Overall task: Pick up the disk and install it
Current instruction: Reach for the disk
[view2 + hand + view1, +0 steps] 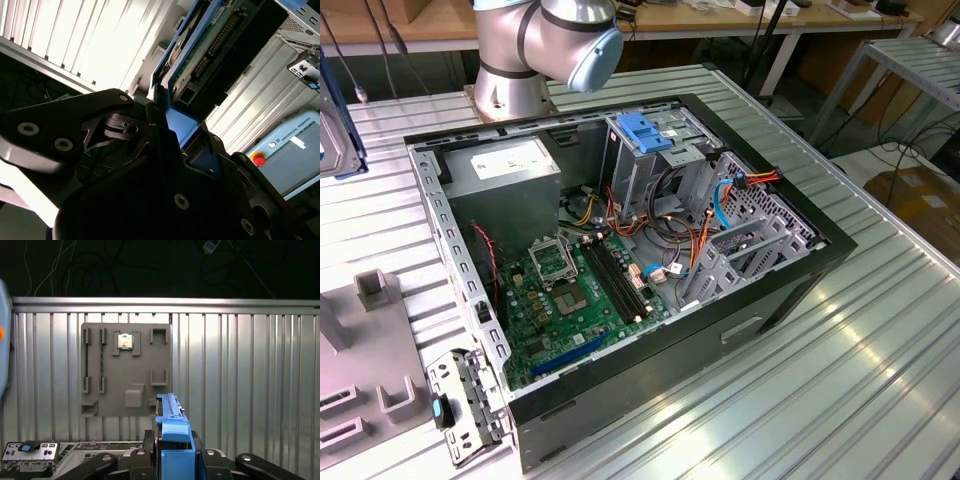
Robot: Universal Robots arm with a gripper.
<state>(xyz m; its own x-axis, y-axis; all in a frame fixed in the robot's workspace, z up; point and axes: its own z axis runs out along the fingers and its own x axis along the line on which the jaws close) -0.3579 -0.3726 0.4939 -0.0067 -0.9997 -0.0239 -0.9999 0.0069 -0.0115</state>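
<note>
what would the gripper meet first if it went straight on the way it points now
Likely the grey fixture plate on the ribbed table: in the first wrist view the disk held in the gripper points at its edge. Depth is unclear.

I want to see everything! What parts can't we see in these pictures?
1. Exterior view: the robot arm is cut off by the top edge.
2. First wrist view: the disk's lower end is hidden by the end effector holding it.
3. Exterior view: the drive cage's inside is hidden under the blue latch plate.
</note>
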